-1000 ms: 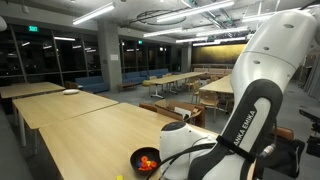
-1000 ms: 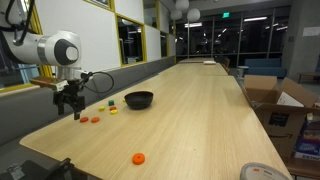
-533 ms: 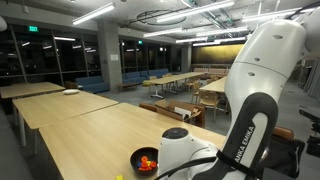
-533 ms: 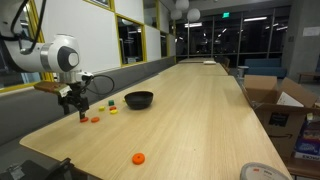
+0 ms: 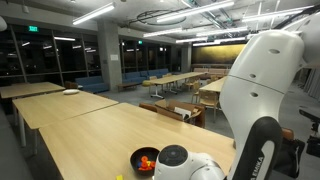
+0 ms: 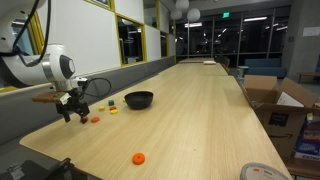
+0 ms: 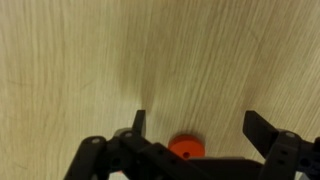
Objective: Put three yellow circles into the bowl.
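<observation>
The black bowl (image 6: pixel 139 99) stands on the long wooden table (image 6: pixel 190 110). Left of it lie a tiny yellow piece (image 6: pixel 113 110) and a green piece (image 6: pixel 112 102). My gripper (image 6: pixel 72 112) hangs just above the table, further left, next to two small orange pieces (image 6: pixel 95 119). In the wrist view the gripper (image 7: pixel 197 125) is open, its fingers wide apart, with a red-orange disc (image 7: pixel 186 148) on the table between them. No yellow circle shows in the wrist view. In an exterior view the bowl (image 5: pixel 146 160) is partly hidden by my arm, and red shows inside it.
Another orange disc (image 6: pixel 138 158) lies alone near the table's front edge. A white round object (image 6: pixel 262 172) sits at the front right corner. Cardboard boxes (image 6: pixel 268 100) stand beside the table. A window wall runs along the table's far side.
My arm has come down and the gripper has moved lower toward the table, with a small sideways shift. It stays open. The pieces and bowl have not moved.
</observation>
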